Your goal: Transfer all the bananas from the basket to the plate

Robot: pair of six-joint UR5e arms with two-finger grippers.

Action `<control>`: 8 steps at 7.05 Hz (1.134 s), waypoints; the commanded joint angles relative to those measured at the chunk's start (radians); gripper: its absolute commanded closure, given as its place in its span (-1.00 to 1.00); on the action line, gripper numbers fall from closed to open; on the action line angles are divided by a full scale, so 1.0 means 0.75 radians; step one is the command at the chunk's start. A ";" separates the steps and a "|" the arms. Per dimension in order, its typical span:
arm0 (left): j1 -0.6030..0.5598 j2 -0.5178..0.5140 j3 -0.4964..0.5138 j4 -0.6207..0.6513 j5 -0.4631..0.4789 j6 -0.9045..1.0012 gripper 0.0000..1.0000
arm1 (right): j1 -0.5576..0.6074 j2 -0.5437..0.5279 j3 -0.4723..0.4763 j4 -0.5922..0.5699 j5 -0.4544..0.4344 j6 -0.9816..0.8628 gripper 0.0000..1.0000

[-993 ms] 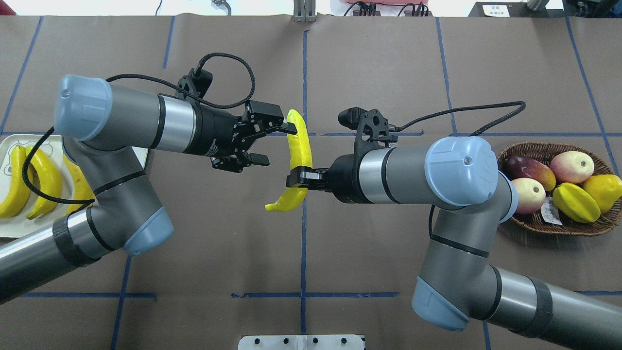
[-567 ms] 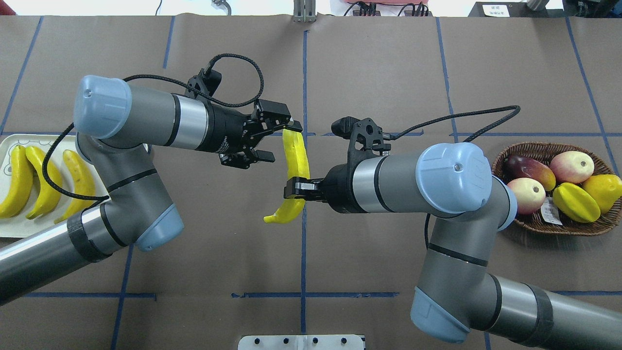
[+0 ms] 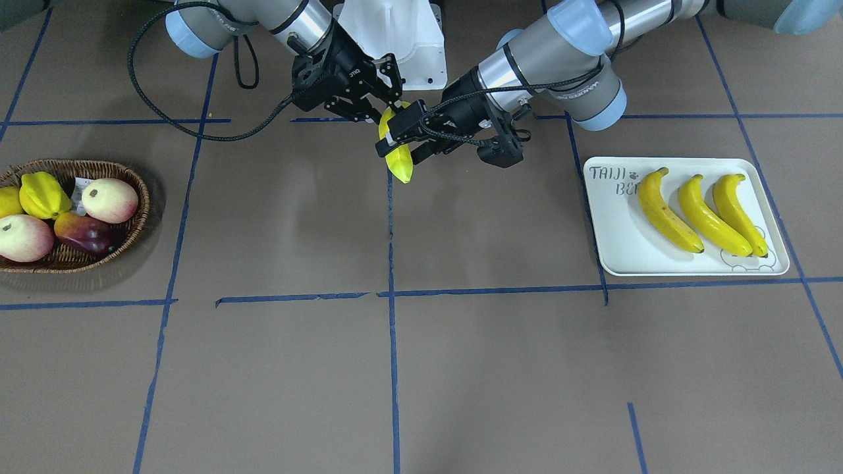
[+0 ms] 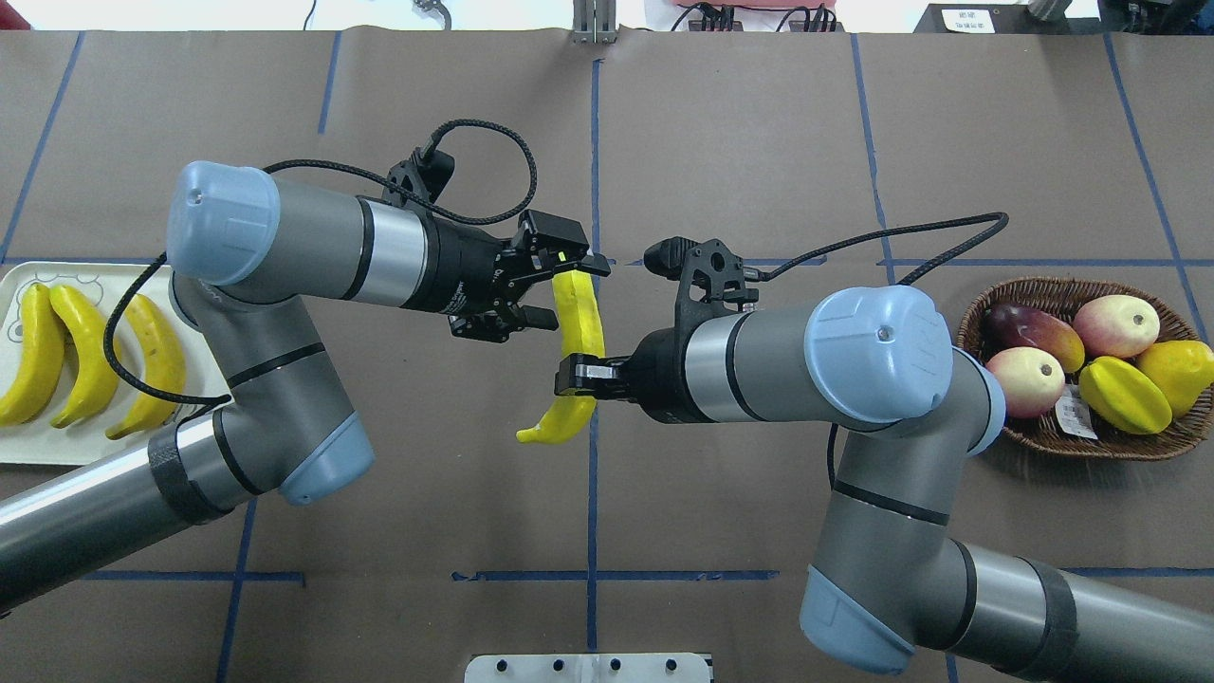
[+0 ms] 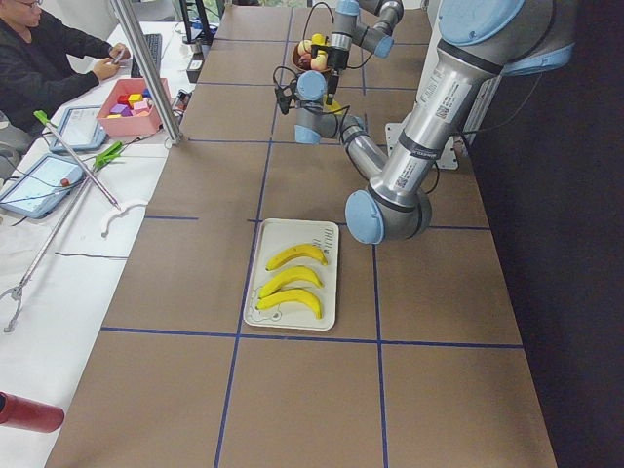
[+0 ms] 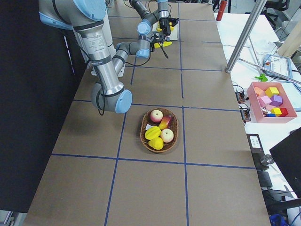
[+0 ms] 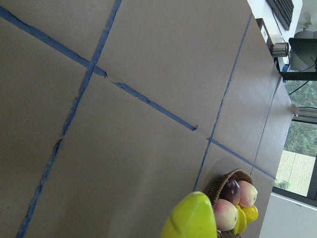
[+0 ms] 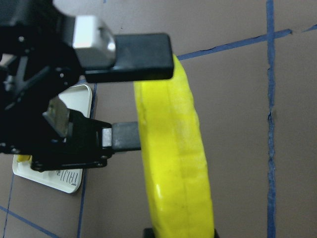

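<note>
The hand-over of the fourth banana [image 4: 580, 323] looks under way — the right gripper [image 4: 579, 372] pinches it just below the middle, the left gripper [image 4: 567, 294] gapes wide astride its upper end and, I judge, must close before the right releases.

1. Tabletop [image 4: 759, 142]: brown paper cover, blue tape lines [image 4: 592, 493] laid in a grid.
2. Fruit cluster, 3 o'clock in the overhead view: ridged yellow starfruit [image 4: 1124, 395]; lemon [image 4: 1176, 368] touching it at its 2 o'clock; two pink-and-cream round fruits [image 4: 1115, 324]; dark red mango [image 4: 1029, 330].
3. Pink box [image 6: 273, 101] of coloured blocks, 3 o'clock in the right side view.
4. Seated person [image 5: 44, 63], 10 o'clock in the left side view; two tablets [image 5: 39, 183] nearby.
</note>
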 commanded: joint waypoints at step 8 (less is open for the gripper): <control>-0.121 0.023 0.006 0.099 -0.093 0.025 1.00 | 0.096 -0.034 0.137 -0.093 0.118 0.000 -1.00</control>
